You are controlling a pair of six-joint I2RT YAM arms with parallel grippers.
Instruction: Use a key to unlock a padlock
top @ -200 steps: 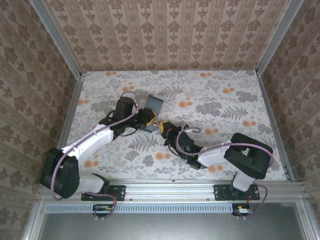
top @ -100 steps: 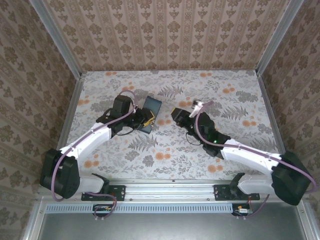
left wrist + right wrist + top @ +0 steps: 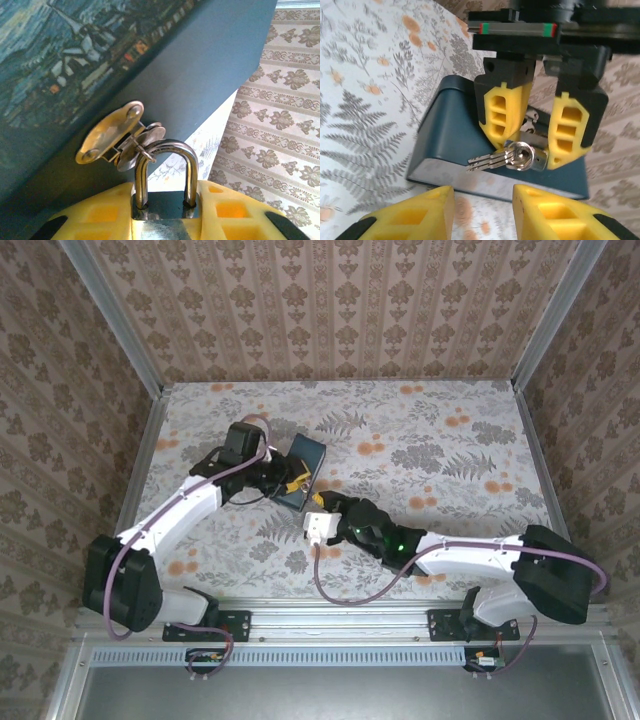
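One padlock (image 3: 165,207), small and of silvery metal, hangs by its shackle through the brass hasp (image 3: 107,132) on the front of the one blue box (image 3: 308,455), which rests on the table (image 3: 450,430) left of centre. The left gripper (image 3: 290,483) is clamped on the lock's body, one yellow finger (image 3: 502,115) on each narrow edge, with the shackle rising free between them. From the keyhole end of the lock a small bunch of keys (image 3: 487,161) juts sideways. At least two blades show, but the exact count cannot be told, nor whether one is seated in the keyhole. To the right, the right gripper (image 3: 482,210) hovers just before the keys, its jaws parted and empty. As a handling problem, the lock looks rigid, light and smooth, so it would likely slip or swivel on the hasp unless its body is pinched. The shackle is too thin to hold well. The keys look thin, stiff and loose, so they are probably best taken by the flat, close to the lock, and turned with little force. Count: one padlock, one box, one hasp, one bunch of keys, two grippers.
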